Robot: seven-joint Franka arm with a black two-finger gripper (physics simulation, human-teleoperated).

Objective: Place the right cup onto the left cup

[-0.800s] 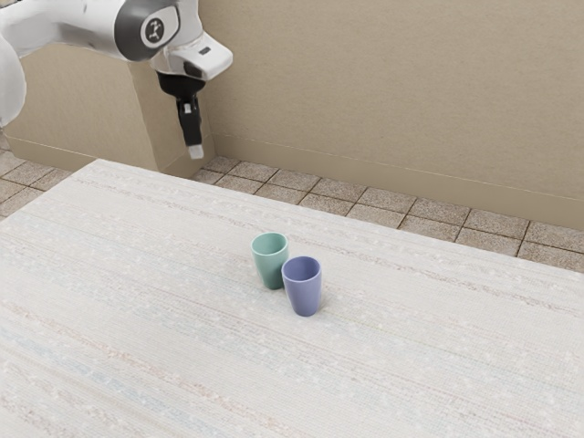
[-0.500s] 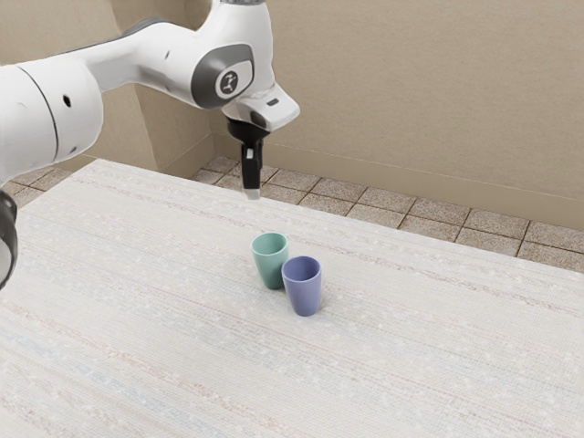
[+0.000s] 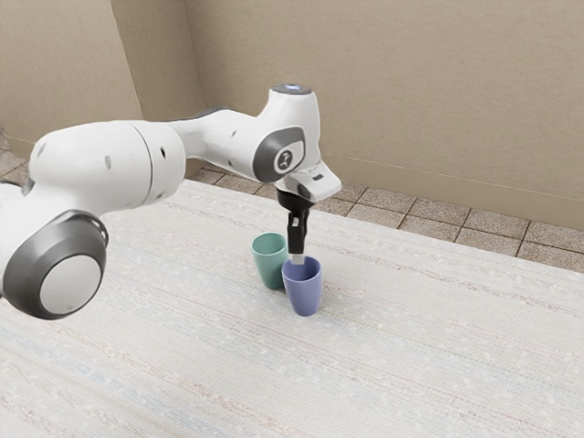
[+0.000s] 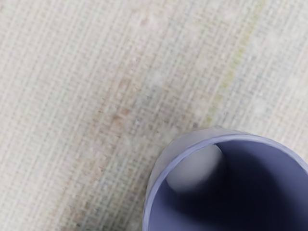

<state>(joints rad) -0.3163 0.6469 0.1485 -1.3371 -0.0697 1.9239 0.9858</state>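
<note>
The pincer arrives at the blue cup from its earlier place short of both cups; whether it stands apart or together, I cannot tell. In the exterior view the blue cup is upright on the table, just beside the green cup, both unmoved. Blue is likely the right cup, so gripping comes next, then lifting and nesting. In the wrist view its open mouth lies close under the pincer; a careless descent could tip it.
</note>
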